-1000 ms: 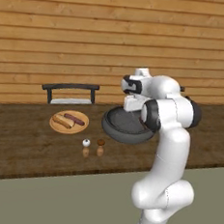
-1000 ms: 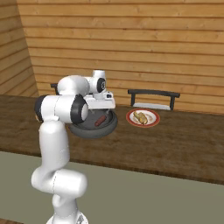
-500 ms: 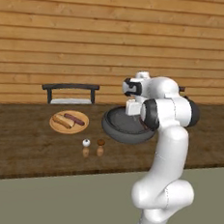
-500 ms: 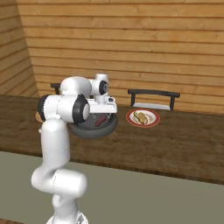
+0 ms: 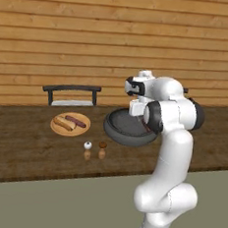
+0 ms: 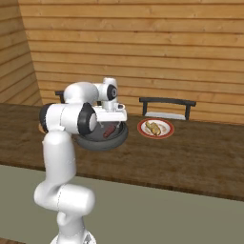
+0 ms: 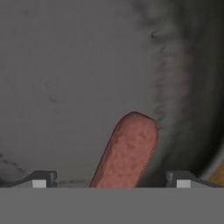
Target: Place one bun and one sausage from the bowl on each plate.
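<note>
While the wooden plate (image 5: 69,129), to the left of the dark grey bowl (image 5: 115,132), already carries a bun (image 5: 63,123) and a sausage (image 5: 76,121) side by side, the second plate is only partly served, as far as I can judge. That red-rimmed plate (image 6: 167,128) sits just right of the bowl and shows a tan bun (image 6: 152,127); whether any sausage lies with it is too small to tell. One sausage (image 7: 127,152) lies in the bowl, near its wall. The gripper (image 7: 111,179) hangs low over the bowl with its jaws spread wide, one tip on each side of that sausage and nothing pinched between them. Left to do, by my reading: close on this sausage, lift it and set it on the red-rimmed plate beside the bun.
</note>
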You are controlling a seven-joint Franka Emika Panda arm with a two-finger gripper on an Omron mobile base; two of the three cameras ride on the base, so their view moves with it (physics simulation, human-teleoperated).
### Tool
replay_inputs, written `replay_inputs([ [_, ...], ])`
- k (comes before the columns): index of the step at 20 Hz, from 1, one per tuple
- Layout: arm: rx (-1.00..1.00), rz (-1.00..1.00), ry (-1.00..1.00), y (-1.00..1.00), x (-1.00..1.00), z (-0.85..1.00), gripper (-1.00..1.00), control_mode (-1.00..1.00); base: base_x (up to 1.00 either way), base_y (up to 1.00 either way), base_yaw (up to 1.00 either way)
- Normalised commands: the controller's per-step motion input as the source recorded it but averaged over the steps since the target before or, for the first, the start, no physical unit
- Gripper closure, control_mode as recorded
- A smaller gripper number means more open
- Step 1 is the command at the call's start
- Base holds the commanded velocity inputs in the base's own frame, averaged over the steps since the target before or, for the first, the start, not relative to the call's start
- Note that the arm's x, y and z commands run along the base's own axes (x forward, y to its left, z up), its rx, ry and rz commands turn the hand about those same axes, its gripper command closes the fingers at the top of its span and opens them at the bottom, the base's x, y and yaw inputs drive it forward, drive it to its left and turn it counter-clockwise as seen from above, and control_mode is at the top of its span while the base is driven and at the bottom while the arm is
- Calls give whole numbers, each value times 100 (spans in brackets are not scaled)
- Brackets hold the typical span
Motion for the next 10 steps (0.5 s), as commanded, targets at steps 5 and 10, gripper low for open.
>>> replay_inputs([
  [5, 1, 6, 0, -3, -58, -3, -100, -100, 0, 0, 0],
  [10, 0, 7, 0, 9, -4, -18, -100, -100, 0, 0, 0],
])
